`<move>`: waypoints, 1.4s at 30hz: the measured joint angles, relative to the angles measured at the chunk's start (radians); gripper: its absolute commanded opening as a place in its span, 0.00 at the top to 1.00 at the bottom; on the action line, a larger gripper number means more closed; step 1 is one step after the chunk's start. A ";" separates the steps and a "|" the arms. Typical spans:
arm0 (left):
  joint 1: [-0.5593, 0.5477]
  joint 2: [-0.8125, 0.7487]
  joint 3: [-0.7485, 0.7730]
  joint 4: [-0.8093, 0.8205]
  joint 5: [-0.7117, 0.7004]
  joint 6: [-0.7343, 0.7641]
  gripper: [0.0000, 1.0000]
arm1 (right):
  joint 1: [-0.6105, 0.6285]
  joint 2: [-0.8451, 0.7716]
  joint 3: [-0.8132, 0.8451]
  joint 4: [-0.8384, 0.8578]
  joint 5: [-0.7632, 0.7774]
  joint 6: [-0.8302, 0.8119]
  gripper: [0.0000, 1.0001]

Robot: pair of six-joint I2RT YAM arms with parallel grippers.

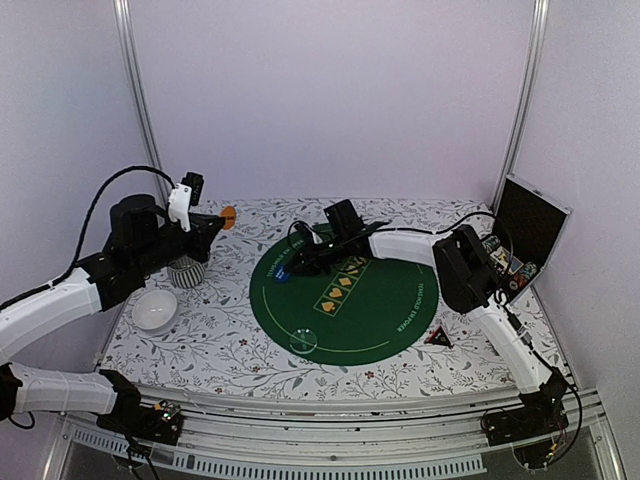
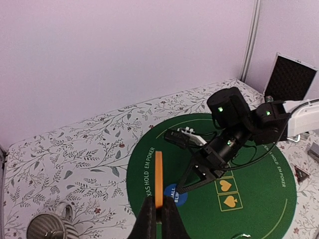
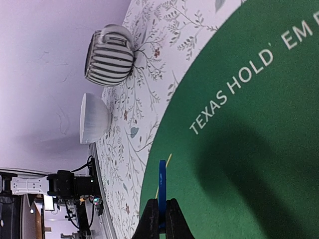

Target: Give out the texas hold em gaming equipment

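A round orange button [image 2: 158,179] was held in the left pincer [image 2: 158,213], up above the flowery counter [image 1: 230,340]. A round blue button [image 3: 162,185] was gripped by the right pincer [image 3: 162,218], low over the round green mat [image 1: 385,305].

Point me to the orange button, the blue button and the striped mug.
orange button [image 2: 158,177]: left wrist view, its thin rim.
blue button [image 3: 162,184]: right wrist view, its thin rim.
striped mug [image 3: 107,57]: right wrist view, its striped wall.

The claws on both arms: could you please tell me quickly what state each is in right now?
Left claw: closed on the orange button.
Right claw: closed on the blue button.
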 measured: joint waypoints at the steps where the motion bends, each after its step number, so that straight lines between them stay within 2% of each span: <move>1: 0.001 0.000 -0.002 0.004 0.007 0.000 1.00 | 0.003 0.020 0.007 0.013 0.000 0.018 0.98; 8: 0.002 0.004 -0.003 0.010 0.032 0.001 1.00 | 0.020 0.076 0.031 0.061 0.014 0.102 0.97; 14: 0.008 0.004 -0.006 0.018 0.032 0.010 1.00 | 0.019 0.076 0.058 0.102 0.032 0.133 0.88; 17: 0.011 0.004 -0.006 0.018 0.033 0.011 1.00 | 0.018 0.076 0.058 0.102 0.041 0.152 0.72; 21: 0.011 0.004 -0.007 0.019 0.037 0.016 1.00 | 0.016 0.076 0.058 0.093 0.057 0.162 0.43; 27: 0.012 0.004 -0.009 0.023 0.064 0.023 1.00 | 0.010 0.050 0.041 0.032 0.113 0.097 0.20; 32: 0.012 0.003 -0.012 0.028 0.070 0.037 1.00 | 0.007 -0.085 0.024 -0.129 0.236 -0.034 0.09; 36: -0.021 -0.005 -0.012 0.033 0.061 0.077 1.00 | 0.011 -0.309 -0.031 -0.238 0.301 -0.174 0.09; 39: -0.148 -0.014 -0.011 0.042 0.002 0.187 1.00 | 0.011 -0.543 -0.124 -0.262 0.293 -0.256 0.12; 42: -0.368 -0.014 -0.018 0.092 -0.123 0.383 1.00 | 0.011 -0.720 -0.184 -0.266 0.260 -0.293 0.15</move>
